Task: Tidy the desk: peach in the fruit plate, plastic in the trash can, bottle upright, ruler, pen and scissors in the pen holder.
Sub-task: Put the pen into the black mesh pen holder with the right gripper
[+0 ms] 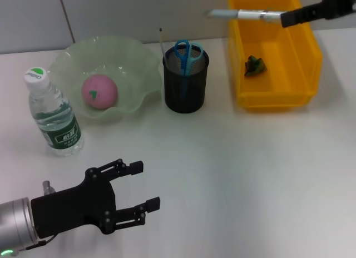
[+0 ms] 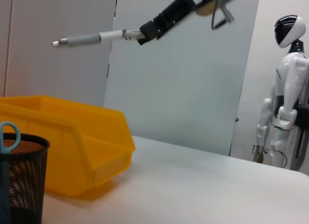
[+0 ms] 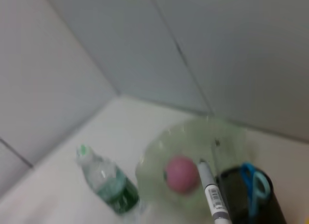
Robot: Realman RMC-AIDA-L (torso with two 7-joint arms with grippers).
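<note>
Now we are resting our left claw (image 1: 146,184) low over the near left part of the desk (image 1: 250,169), its fingers spread wide and holding nothing. Just beyond that claw, toward the far side, the bottle (image 1: 54,113) is standing upright with its white cap on top. Further right, past the left claw and well apart from it, the fruit plate (image 1: 139,63) is sitting with the pink peach (image 1: 99,92) lying inside it. Beside the plate on its right, the black mesh pen holder (image 1: 186,85) is standing with the blue-handled scissors (image 1: 188,53) poking out of it, and a thin stick-like item is leaning at its left rim; we cannot tell whether that is the ruler. Further right again, the yellow trash can (image 1: 278,97) is sitting on the desk with a crumpled green piece of plastic (image 1: 255,65) lying inside. We are holding our right claw (image 1: 286,18) high above the far rim of that can, clamped on the pen (image 1: 245,14), which is sticking out level toward the pen holder side. From the right wrist view, the pen's (image 3: 212,192) tip is pointing over the plate and peach, well above them.
</note>
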